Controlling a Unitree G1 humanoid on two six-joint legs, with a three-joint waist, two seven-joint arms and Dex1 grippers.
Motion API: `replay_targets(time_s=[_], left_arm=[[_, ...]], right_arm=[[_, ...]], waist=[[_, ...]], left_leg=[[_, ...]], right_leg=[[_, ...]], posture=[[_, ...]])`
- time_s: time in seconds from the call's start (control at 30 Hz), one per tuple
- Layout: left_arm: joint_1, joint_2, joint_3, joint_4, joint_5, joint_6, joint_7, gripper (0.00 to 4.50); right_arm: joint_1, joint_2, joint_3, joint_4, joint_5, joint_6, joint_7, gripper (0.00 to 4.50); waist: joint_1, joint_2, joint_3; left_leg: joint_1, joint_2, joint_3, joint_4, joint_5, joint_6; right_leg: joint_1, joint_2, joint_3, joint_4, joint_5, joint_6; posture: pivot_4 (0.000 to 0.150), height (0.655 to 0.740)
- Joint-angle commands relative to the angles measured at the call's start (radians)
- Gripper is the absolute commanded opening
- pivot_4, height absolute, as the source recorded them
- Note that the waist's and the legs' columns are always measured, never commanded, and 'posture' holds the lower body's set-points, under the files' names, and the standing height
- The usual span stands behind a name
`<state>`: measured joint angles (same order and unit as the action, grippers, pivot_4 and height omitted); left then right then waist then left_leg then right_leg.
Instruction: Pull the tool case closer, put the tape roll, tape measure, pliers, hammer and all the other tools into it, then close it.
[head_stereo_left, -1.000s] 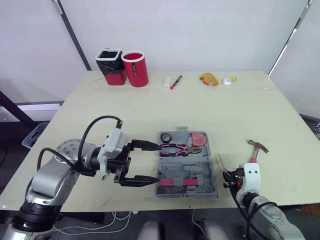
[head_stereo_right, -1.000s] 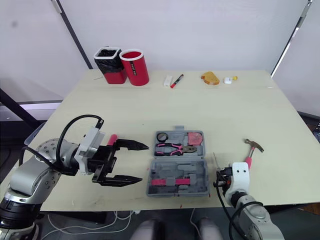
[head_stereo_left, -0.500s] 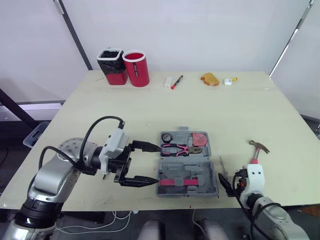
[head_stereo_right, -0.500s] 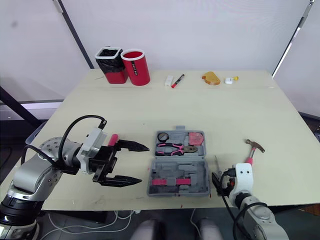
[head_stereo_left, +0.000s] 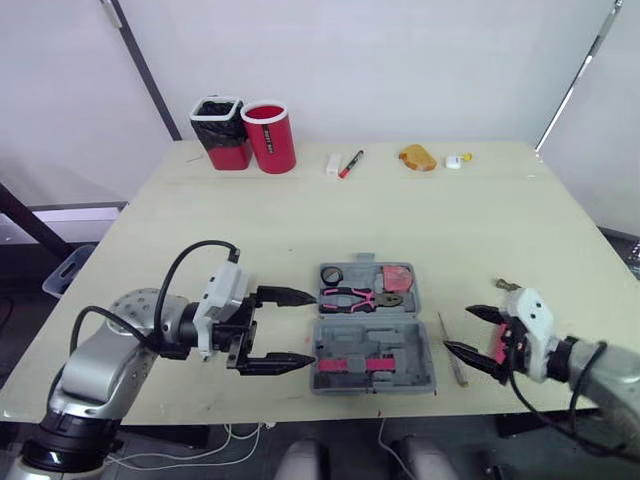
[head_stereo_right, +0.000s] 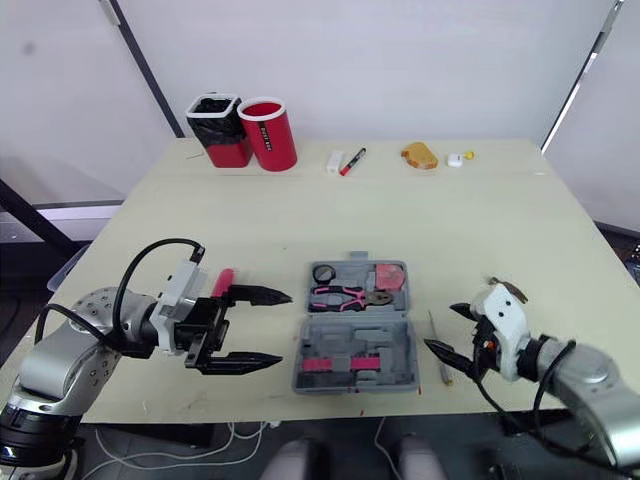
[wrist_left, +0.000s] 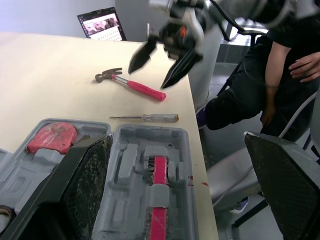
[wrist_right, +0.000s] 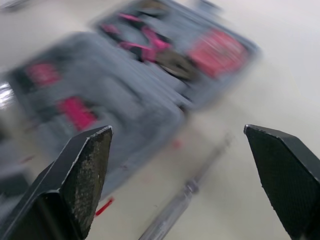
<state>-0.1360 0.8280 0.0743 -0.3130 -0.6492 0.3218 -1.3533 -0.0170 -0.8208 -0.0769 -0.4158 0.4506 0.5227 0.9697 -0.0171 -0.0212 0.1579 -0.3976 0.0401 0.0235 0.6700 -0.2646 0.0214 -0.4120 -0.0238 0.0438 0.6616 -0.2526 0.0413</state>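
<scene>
Tool case lies open at lower centre of the head view, with pliers in its far half. Left gripper, fingers spread and empty, sits just left of the case. Right gripper, likewise spread and empty, hovers at lower right over the hammer, near the screwdriver
</scene>
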Motion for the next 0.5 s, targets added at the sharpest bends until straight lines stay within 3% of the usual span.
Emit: replay_targets(time_s=[0.03,0.27,0.5], left_arm=[[0.005,-0.005,0.017,-0.016,0.007,-0.028,0.004,4.50],[0.021,-0.019,0.017,-0.035,0.018,-0.059,0.019,4.50],[0.036,-0.006,0.037,-0.021,0.026,-0.089,0.007,4.50]], right_arm=[[-0.089,-0.051,0.069,0.132,-0.045,-0.158,0.188,4.42],[-0.398,-0.071,0.274,0.551,-0.188,-0.607,0.606,4.42],[-0.747,-0.046,0.629,0.953,-0.358,-1.062,0.645,4.42]], waist=[[0.003,-0.001,0.000],[0.004,0.000,0.003],[-0.003,0.004,0.008]], left_leg=[[0.000,0.000,0.000,0.000,0.000,0.000],[-0.001,0.000,0.000,0.000,0.000,0.000],[0.001,0.001,0.002,0.000,0.000,0.000]], right_leg=[[0.000,0.000,-0.001,0.000,0.000,0.000],[0.000,0.000,-0.001,-0.001,0.004,0.000],[0.000,0.000,0.000,0.001,0.004,-0.001]], posture=[[0.150,0.7400],[0.150,0.7400],[0.150,0.7400]])
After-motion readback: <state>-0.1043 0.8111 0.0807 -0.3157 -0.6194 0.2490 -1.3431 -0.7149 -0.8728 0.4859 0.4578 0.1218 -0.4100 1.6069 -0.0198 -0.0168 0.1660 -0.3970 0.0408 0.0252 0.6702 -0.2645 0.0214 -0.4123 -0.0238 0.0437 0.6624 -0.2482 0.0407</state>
